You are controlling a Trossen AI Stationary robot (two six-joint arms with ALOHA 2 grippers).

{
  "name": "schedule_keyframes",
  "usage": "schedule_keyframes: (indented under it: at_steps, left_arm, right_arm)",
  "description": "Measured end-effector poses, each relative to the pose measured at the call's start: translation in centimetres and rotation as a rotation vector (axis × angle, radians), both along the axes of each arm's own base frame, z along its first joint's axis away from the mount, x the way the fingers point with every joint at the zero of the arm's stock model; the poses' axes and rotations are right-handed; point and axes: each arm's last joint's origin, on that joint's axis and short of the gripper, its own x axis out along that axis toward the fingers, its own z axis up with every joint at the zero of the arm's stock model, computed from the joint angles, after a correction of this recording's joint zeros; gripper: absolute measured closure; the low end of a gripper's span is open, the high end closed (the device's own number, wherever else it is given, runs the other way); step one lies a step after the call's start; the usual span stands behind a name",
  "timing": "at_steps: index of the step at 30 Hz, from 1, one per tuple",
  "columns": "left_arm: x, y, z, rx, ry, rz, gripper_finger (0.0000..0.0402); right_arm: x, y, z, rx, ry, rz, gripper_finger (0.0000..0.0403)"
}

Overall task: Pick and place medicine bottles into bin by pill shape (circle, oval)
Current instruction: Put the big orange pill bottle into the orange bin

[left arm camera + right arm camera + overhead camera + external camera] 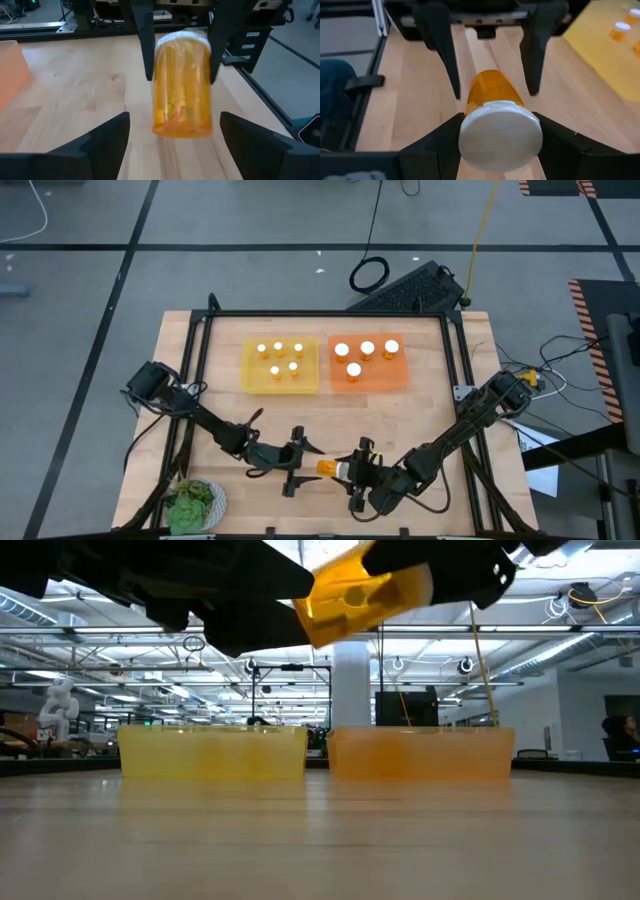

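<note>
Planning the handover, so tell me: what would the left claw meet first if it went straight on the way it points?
Probably the medicine bottle held sideways in the right claw. The open left claw faces its base, with only a small gap visible from above.

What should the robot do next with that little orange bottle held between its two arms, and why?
Probably ease the open left gripper forward and close it on the bottle. The right gripper holds the bottle at its white-capped end, lying sideways above the table, and the bottom end points between the left fingers, which do not touch it.
</note>
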Motion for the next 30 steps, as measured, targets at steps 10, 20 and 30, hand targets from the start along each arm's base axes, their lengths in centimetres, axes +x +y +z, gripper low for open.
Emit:
schedule_keyframes:
  at_steps: [10,20,30]
  left_arm:
    - [0.00,0.03,-0.04,0.004,0.004,-0.002,0.0171]
    - [-0.05,0.01,-0.11,-0.010,0.012,0.001,0.0217]
    - [-0.02,0.04,-0.07,-0.040,0.011,0.013,0.0214]
  right_arm:
    - [0.61,-0.32,0.33,-0.019,-0.031,0.012,0.0196]
    - [0.65,-0.37,0.34,-0.034,-0.028,0.019,0.0195]
    - [0.58,-0.28,0.44,-0.114,-0.033,0.034,0.0162]
